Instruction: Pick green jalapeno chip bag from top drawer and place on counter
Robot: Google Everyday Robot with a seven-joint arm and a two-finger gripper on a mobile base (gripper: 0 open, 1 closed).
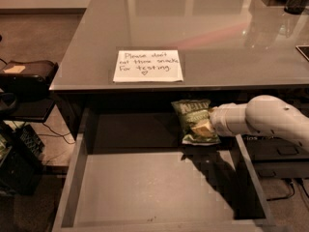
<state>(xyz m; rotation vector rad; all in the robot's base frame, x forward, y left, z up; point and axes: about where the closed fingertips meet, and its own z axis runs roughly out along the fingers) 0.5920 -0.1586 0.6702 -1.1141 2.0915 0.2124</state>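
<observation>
1. Your gripper (212,125), at the tip of the rounded white arm (270,121), sits in the back right corner of the wide, shallow dark-grey top drawer (77,178).
2. The small crinkly dark-green jalapeno chip bag (192,116) hangs just off the drawer floor in that corner, its right edge touching the gripper.
3. You cannot tell how far the gripper is open, but it has hold of the bag.
4. The white handwritten paper note (147,65) lies at the front edge of the glossy grey counter (203,28).

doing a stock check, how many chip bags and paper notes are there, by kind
chip bags: 1, the bag at the back of the drawer, gripper at its right edge
notes: 1, the note on the counter
total: 2
</observation>
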